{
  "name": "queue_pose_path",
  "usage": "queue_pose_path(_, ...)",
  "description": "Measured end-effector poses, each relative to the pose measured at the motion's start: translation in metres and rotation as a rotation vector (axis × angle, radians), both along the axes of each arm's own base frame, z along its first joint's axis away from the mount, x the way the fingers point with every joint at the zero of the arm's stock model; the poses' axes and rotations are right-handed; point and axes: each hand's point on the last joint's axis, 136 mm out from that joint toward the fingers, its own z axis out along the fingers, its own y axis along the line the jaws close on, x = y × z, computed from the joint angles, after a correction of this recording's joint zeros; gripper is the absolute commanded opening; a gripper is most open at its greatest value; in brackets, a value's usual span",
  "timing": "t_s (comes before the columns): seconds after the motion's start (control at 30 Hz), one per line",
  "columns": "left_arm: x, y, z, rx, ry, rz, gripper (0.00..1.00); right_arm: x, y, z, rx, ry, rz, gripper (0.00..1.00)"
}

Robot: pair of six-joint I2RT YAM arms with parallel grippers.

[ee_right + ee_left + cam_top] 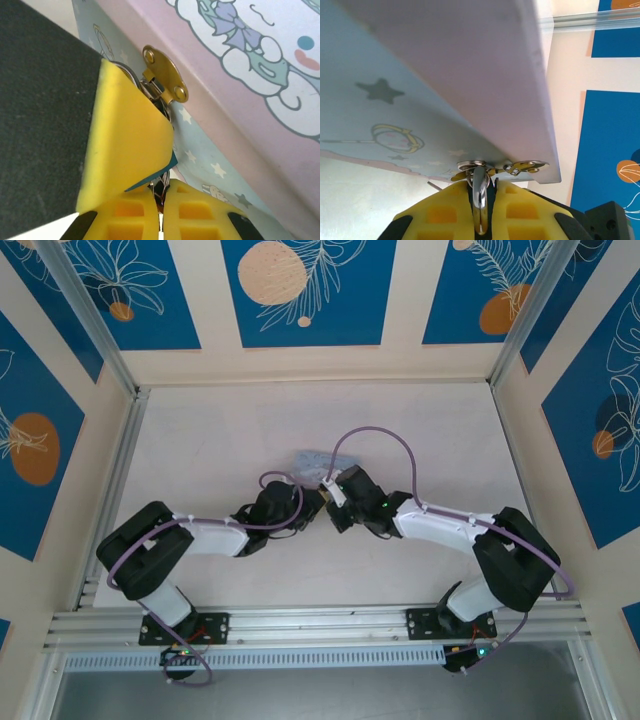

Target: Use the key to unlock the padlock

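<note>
Two arms are meeting at mid-tabletop (200, 430) beside a pale blue cartoon-printed tin box (312, 460). The left gripper (481, 186) is clamping the padlock (169, 164) by its silvery shackle (480, 197), just under the tin's brass hasp (162, 75). The right gripper (161, 189) is pinching a thin metal piece, apparently the key (159, 196), right against the padlock's teal body.
</note>
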Motion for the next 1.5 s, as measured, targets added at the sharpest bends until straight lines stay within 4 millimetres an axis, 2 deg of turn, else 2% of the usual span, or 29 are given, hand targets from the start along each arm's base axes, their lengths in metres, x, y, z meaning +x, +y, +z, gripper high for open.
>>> queue_pose_path(0.07,0.0,0.0,0.0,0.0,0.001,-0.002,0.0,-0.002,0.001,0.0,0.017,0.021,0.003,0.31)
queue_pose_path(0.13,-0.001,-0.001,-0.002,0.002,0.004,-0.004,0.0,-0.004,0.003,0.001,0.044,0.045,0.014,0.42)
queue_pose_path(0.3,-0.001,-0.001,-0.004,0.01,0.0,-0.012,0.0,-0.014,0.003,0.018,0.137,0.092,0.016,0.5)
queue_pose_path(0.4,-0.002,0.0,-0.009,0.038,-0.007,-0.024,0.0,-0.021,-0.004,0.032,0.22,0.105,-0.007,0.54)
queue_pose_path(0.47,-0.003,0.001,-0.013,0.063,-0.014,-0.035,0.0,-0.026,-0.01,0.035,0.264,0.135,-0.038,0.57)
queue_pose_path(0.6,-0.007,0.005,-0.023,0.126,-0.024,-0.062,0.06,-0.036,-0.018,0.022,0.334,0.234,-0.117,0.6)
queue_pose_path(0.73,-0.01,0.008,-0.03,0.168,-0.035,-0.084,0.13,-0.041,-0.017,0.012,0.392,0.322,-0.186,0.61)
queue_pose_path(1.1,-0.022,0.023,-0.053,0.248,-0.026,-0.109,0.46,-0.018,-0.004,-0.003,0.529,0.442,-0.33,0.61)
queue_pose_path(1.2,-0.025,0.03,-0.049,0.26,-0.036,-0.101,0.57,-0.012,-0.005,-0.011,0.543,0.467,-0.363,0.61)
queue_pose_path(1.33,-0.025,0.038,-0.03,0.26,-0.077,-0.075,0.75,0.0,-0.003,-0.015,0.554,0.492,-0.388,0.61)
queue_pose_path(1.5,-0.023,0.046,-0.011,0.274,-0.121,-0.049,0.91,0.042,0.0,0.003,0.61,0.47,-0.411,0.61)
